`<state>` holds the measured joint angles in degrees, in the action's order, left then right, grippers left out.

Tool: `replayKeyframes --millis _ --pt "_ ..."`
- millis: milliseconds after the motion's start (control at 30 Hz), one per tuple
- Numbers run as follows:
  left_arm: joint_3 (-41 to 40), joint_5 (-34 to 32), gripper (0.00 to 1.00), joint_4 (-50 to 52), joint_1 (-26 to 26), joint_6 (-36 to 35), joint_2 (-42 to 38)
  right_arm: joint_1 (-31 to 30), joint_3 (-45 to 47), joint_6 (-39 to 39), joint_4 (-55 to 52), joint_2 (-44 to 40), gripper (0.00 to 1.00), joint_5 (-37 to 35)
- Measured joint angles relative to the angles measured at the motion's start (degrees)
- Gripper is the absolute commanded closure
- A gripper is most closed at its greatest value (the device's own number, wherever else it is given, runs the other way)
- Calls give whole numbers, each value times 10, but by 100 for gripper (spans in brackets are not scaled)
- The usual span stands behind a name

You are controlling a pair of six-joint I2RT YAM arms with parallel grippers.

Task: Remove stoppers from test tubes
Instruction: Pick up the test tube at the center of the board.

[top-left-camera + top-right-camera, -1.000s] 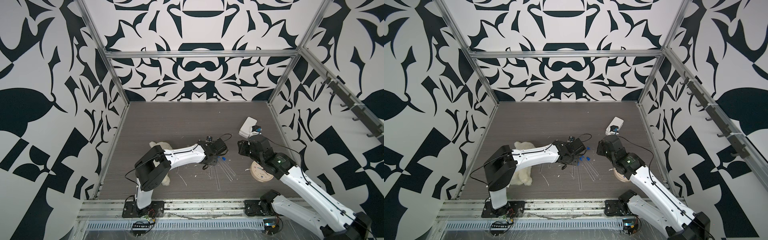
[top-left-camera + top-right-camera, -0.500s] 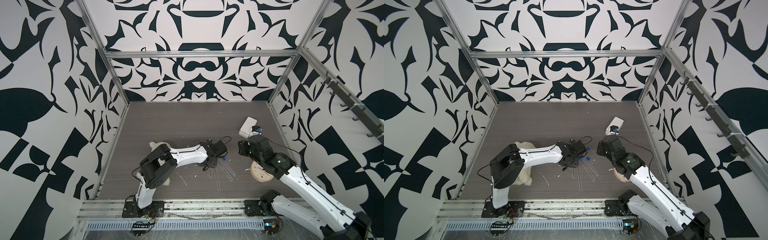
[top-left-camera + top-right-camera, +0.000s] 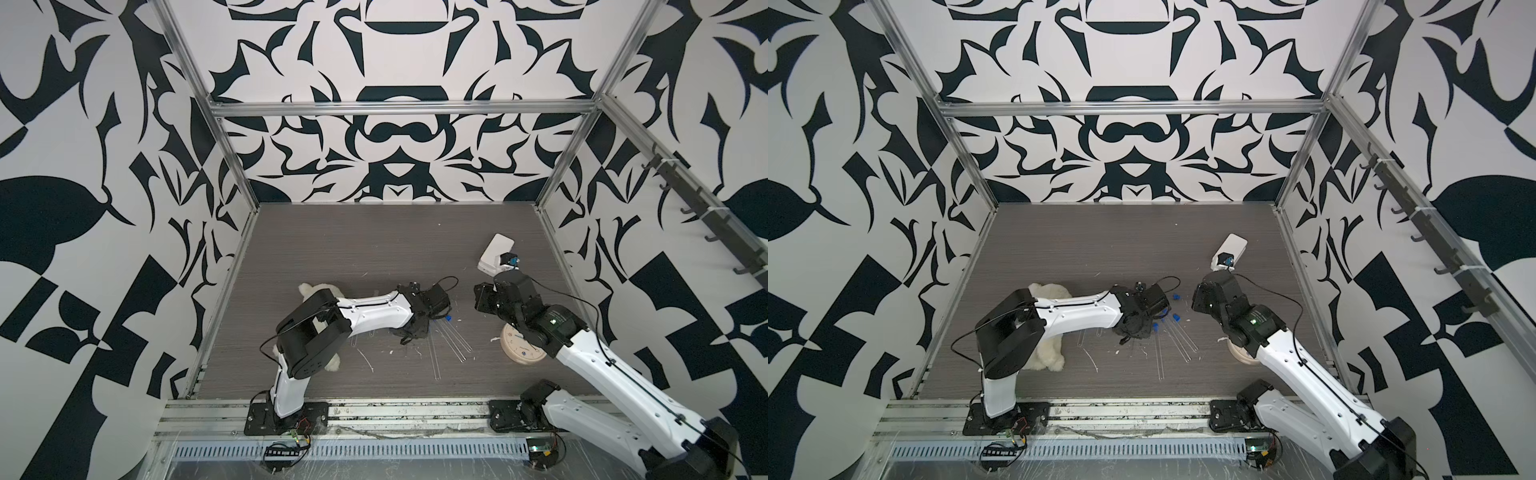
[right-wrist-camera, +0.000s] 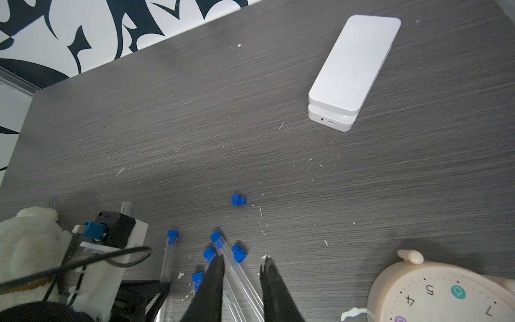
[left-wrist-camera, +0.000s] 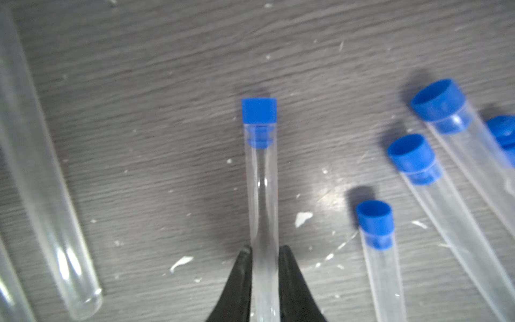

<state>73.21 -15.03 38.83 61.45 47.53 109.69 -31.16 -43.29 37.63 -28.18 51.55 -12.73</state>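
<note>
My left gripper (image 5: 264,251) is shut on a clear test tube (image 5: 263,195). Its blue stopper (image 5: 259,110) sits in the far end, and the tube lies low over the table. Three more stoppered tubes lie beside it; the nearest stopper (image 5: 374,216) is apart from my fingers. An uncapped tube (image 5: 41,181) lies on the other side. My right gripper (image 4: 243,260) hovers open above the fan of tubes (image 4: 239,276), holding nothing. A loose stopper (image 4: 238,200) lies farther out, another (image 4: 239,253) by the tubes. In a top view the tubes (image 3: 453,340) spread between both arms.
A plush dog (image 3: 1050,353) lies under the left arm's elbow. A white box (image 4: 354,72) stands at the back right. A cream clock (image 4: 446,292) lies beside the right arm. White scraps (image 5: 303,218) dot the dark table (image 3: 374,249).
My left gripper has closed onto the test tube and the left arm's elbow has shifted slightly to the right. The right gripper has narrowed slightly and stays in place.
</note>
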Motion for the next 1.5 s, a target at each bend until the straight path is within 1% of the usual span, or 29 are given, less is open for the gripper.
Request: replayKeyframes --millis 133,233,367,667,733,867,1067,1500 --pt "-35 -1 84 5 0 -2 -28 0 1 1 6 6 75 9" --pt "-56 0 83 9 0 -4 -44 0 1 3 11 15 70 23" --pt "-70 1 79 11 0 -6 -56 0 1 8 12 28 64 32" --pt "-91 11 71 23 0 1 -58 0 2 10 22 30 64 41" --pt "-91 12 72 24 0 4 -58 0 3 10 25 30 64 42" --pt "-91 16 78 24 1 8 -58 0 3 10 28 31 64 45" --pt "-99 20 82 20 1 11 -64 0 4 12 28 32 65 47" --pt "-103 26 80 17 0 11 -67 0 5 12 28 31 65 48"
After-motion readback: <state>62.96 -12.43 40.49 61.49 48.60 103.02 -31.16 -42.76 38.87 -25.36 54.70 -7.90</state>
